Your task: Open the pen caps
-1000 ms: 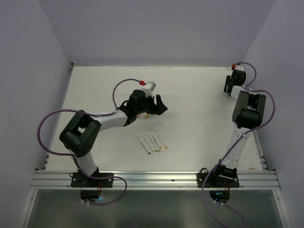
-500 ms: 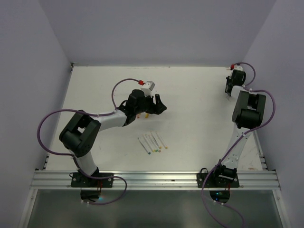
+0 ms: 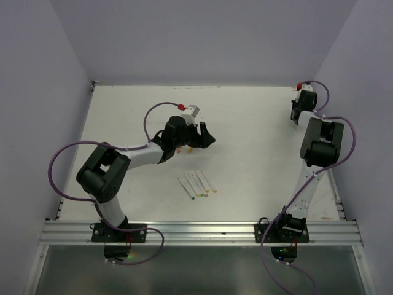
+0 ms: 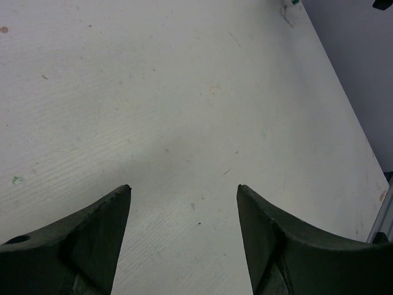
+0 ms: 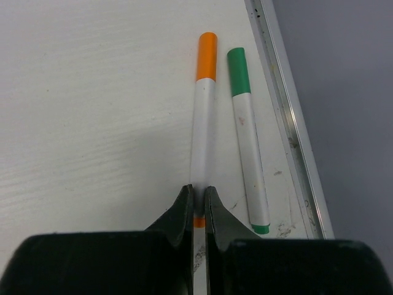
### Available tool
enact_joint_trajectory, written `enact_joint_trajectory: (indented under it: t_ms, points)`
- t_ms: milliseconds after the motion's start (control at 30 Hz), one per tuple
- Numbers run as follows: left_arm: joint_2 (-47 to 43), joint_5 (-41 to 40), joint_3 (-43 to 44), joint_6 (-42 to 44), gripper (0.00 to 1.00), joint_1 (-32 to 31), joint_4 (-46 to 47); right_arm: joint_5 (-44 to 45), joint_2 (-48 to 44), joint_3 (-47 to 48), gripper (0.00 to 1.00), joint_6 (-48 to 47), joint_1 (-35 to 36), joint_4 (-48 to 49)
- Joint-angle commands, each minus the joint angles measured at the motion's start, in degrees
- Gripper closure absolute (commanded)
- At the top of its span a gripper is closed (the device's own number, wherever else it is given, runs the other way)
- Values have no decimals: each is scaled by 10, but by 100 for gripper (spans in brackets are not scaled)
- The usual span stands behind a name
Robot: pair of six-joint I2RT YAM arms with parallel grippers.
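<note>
My R claw (image 5: 198, 206) clenched just above thin white-barrelled plastic pen (image 5: 203, 129) nr its tail; prob light, slick, stiff, so L claw (image 4: 183, 190), spread & empty, shd pinch long orange cap (image 5: 207, 56)

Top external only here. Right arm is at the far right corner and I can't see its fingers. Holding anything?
Observer: No. In the right wrist view, the right gripper is shut just above an orange pen, near its tail end.
Operator: Cap on?
Observer: On. The orange cap is at the far end, away from the fingers.
Operator: Anything next to it?
Observer: A green pen, capped, lies beside it by the edge rail, ungripped.
</note>
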Motion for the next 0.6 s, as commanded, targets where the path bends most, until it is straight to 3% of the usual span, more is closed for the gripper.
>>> enact_joint_trajectory:
  t_ms: [0,167,333,567]
  points:
    - [-17,10,-2,-7,27,3,26,10,-20,-18,100,-7,16,-48]
    - [-28,25,0,-28,27,3,16,86,-51,-48,100,3,77,-45]
    - [-67,52,-11,-51,27,4,-4,228,-95,-91,100,-17,139,-37]
    - [-174,45,-64,-67,27,2,-39,193,-172,-133,100,56,140,-115]
